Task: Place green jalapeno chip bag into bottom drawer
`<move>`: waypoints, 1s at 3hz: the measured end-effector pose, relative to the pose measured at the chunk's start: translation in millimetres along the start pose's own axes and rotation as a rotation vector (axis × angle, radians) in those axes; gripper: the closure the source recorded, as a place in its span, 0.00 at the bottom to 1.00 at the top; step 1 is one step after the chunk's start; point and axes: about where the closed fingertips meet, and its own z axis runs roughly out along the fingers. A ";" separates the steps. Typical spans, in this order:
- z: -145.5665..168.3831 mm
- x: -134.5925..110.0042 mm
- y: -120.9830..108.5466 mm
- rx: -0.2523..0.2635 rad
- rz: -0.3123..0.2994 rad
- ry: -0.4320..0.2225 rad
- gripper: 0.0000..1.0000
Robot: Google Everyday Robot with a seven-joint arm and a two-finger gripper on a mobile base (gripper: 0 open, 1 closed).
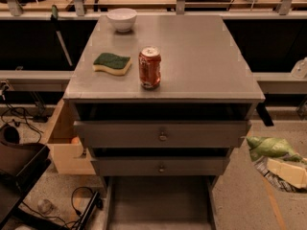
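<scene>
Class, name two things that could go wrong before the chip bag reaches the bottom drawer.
1. The gripper holds the green jalapeno chip bag off to the side of the bottom drawer; released early, it would land on the floor.
2. Swinging in, it might clip the drawer fronts above.
</scene>
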 end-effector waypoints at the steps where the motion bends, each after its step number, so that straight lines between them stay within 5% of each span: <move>1: 58.8 96.2 -4.5 -0.088 0.065 0.128 1.00; 3: 151.5 231.8 -6.6 -0.229 0.209 0.301 1.00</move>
